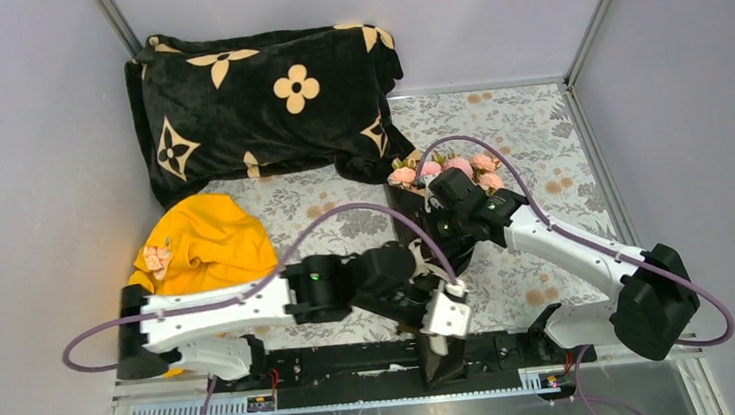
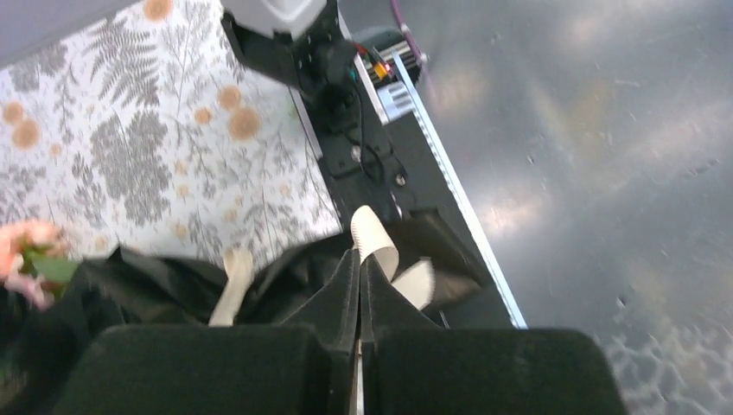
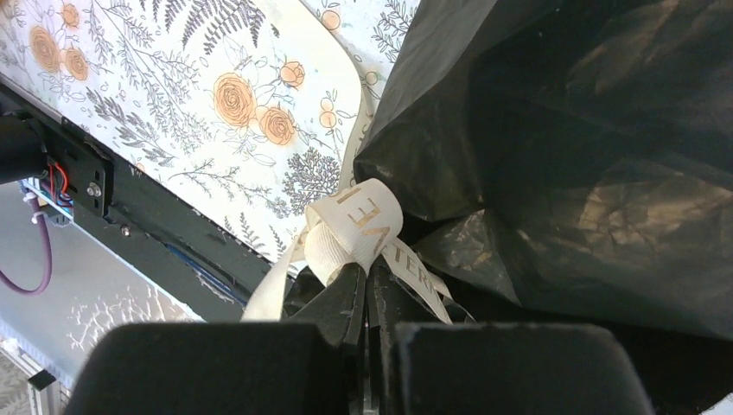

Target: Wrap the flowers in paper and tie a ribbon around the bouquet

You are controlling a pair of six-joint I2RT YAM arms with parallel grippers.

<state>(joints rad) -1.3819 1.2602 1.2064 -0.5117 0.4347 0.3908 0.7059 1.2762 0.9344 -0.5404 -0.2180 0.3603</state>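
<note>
Near the middle of the bench's [image 1: 527, 123] near edge, the left pincer [image 2: 359, 259] is clamped shut, apparently on the ribbon [image 3: 363, 220], at the narrow tail of the bouquet [image 1: 409, 209]. Just beyond it, the right pincer [image 3: 363, 272] is closed on the ribbon's knot beside the paper [image 3: 562, 130], with the flowers [image 1: 445, 168] pointing toward the far edge. If the two pull unevenly, I reckon the knot slips off the taper or the thin paper tears
</note>
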